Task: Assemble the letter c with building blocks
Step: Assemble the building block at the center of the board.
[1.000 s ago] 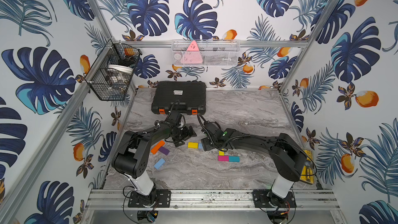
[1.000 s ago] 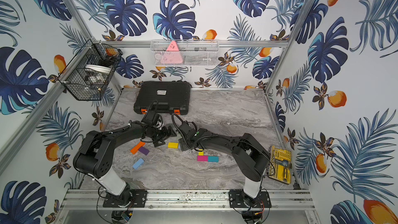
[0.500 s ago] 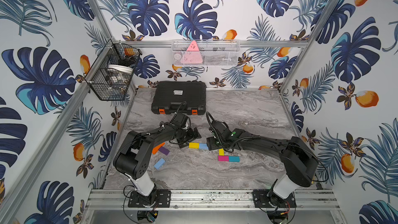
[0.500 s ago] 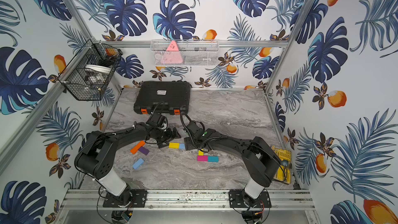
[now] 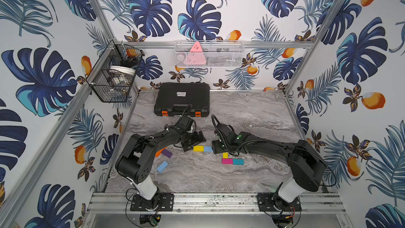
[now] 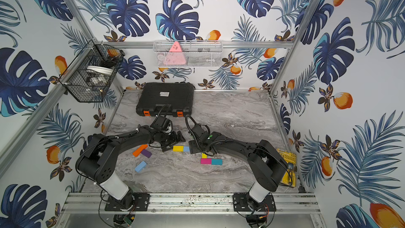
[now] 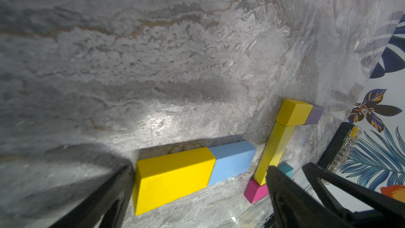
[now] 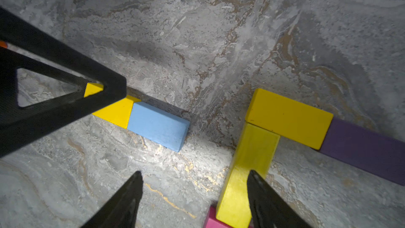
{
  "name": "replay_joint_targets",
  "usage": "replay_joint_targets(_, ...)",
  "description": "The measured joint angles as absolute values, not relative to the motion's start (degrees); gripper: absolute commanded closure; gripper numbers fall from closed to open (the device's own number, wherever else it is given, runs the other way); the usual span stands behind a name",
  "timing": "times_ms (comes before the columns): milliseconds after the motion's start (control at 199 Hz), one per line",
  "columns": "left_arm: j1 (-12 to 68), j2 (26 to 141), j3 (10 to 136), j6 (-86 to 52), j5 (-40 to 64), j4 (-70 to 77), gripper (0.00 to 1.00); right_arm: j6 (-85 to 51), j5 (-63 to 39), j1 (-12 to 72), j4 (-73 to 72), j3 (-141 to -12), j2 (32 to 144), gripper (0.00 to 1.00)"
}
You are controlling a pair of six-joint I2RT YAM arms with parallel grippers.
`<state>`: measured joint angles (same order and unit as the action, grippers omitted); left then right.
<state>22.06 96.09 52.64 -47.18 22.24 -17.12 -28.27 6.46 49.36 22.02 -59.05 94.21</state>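
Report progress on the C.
Done: yellow spine block, yellow-purple bar at one end, magenta block and teal block at the other. In hand: nothing gripped; right claw open over the yellow spine block, left claw open by the separate yellow-blue pair. Left, likely: that pair, plus loose orange, purple, blue blocks.

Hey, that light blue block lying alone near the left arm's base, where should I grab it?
Take the loose light blue block at mid-length, pinching across its two long sides, straight down from above. It lies flat on the table, slanted, with nothing touching it, so both long sides are free.
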Motion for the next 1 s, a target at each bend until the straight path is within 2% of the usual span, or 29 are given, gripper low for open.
replay_joint_targets(246,22.2,96.2,53.3,-47.8,21.7,-18.0,0.01,-28.7,6.0,49.2,21.9,-58.8,93.8,0.21)
replay_joint_targets(411,21.0,95.6,56.6,-46.3,20.4,-22.8,0.01,-28.9,5.5,49.1,21.9,-58.7,92.9,0.16)
replay_joint_targets(652,12.8,88.2,61.0,-42.0,14.7,-32.0,0.01,-29.3,3.4,49.1,21.6,-58.6,91.2,0.13)
replay_joint_targets(1003,4.0,79.5,57.7,-40.2,5.9,-44.7,0.01,-29.3,-3.2,49.1,17.2,-57.2,90.1,0.13)
